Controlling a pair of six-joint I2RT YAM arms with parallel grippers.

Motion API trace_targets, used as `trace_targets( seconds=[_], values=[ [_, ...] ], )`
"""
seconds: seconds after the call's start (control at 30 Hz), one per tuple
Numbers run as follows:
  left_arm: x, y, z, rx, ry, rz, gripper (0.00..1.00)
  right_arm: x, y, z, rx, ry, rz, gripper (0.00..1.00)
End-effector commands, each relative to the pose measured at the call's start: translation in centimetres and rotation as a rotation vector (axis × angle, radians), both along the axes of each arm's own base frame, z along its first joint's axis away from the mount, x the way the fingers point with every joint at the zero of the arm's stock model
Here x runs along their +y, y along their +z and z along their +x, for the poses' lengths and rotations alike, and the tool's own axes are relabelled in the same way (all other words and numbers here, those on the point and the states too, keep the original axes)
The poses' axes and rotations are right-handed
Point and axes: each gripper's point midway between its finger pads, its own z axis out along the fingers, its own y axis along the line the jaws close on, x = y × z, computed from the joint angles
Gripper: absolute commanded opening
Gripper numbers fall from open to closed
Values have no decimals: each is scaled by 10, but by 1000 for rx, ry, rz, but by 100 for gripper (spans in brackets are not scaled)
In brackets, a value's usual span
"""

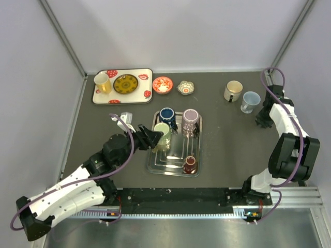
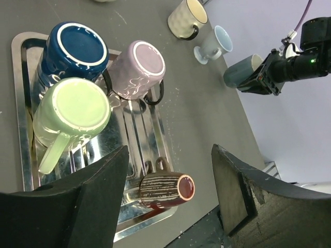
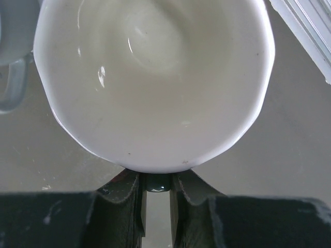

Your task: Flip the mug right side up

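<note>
Grey mug (image 2: 242,71) is being gripped by its handle in the closed right pincer (image 3: 156,182), at the counter's (image 2: 207,119) right side near the light-blue cup (image 2: 214,44). It is best being lowered level, base down, before release. Left pincer (image 2: 169,160) is being held wide open, empty.

Rear-left tray: you have a white strawberry-print tray (image 1: 137,97) at the back left of the dark table (image 1: 222,144).
On that tray: a yellow cup (image 1: 102,82) stands upright at its left end, with a dark plate with a yellow pattern (image 1: 125,83) beside it.
Right of the tray: you see an orange-red dish (image 1: 162,84), then a small scalloped bowl (image 1: 186,88), near each other but apart.
</note>
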Motion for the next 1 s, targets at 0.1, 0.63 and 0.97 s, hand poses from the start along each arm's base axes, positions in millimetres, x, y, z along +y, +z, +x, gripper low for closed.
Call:
trace_targets(
  seconds=[0.1, 0.63, 0.97],
  values=[
    [-4, -8, 5, 8, -2, 36, 70, -16, 22, 45, -130, -9, -19, 0],
    [-14, -25, 5, 65, -26, 56, 71, -12, 4, 49, -85, 13, 18, 29],
    [-13, -23, 4, 62, -29, 53, 72, -10, 31, 41, -140, 6, -2, 54]
  ],
)
